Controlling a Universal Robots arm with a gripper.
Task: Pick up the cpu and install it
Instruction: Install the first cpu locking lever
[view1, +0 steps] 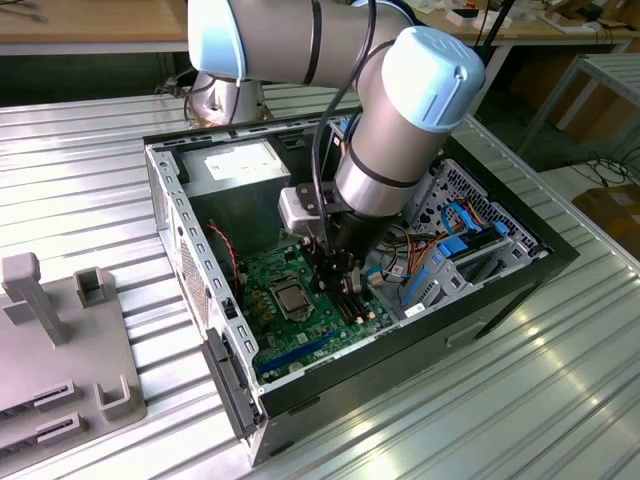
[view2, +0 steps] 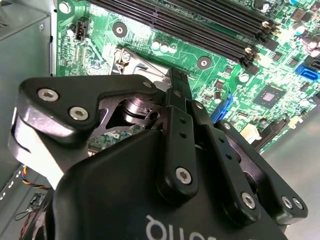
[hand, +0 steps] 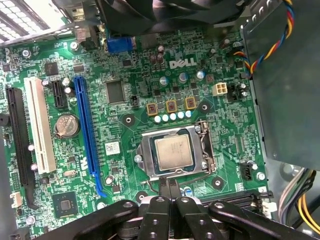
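Observation:
The cpu (hand: 172, 152), a flat silver-grey square, lies inside the metal-framed socket (hand: 144, 159) on the green motherboard (hand: 125, 65). In the exterior view the cpu (view1: 292, 297) sits mid-board inside the open computer case (view1: 190, 250). My gripper (hand: 169, 187) hovers just beside the socket's edge, its two black fingers pressed together with nothing between them. The second wrist view has the gripper (view2: 178, 82) shut above the board, its body covering most of the socket. In the exterior view the gripper (view1: 345, 290) reaches down to the exterior view's right of the cpu.
Memory slots (view2: 200, 25) run next to the socket. A blue slot (hand: 85, 130), a white slot (hand: 37, 125) and a coin battery (hand: 66, 125) lie further off. Coloured cables (view1: 470, 225) and drive bays fill the case's far side. A grey fixture (view1: 60, 330) stands on the ribbed table.

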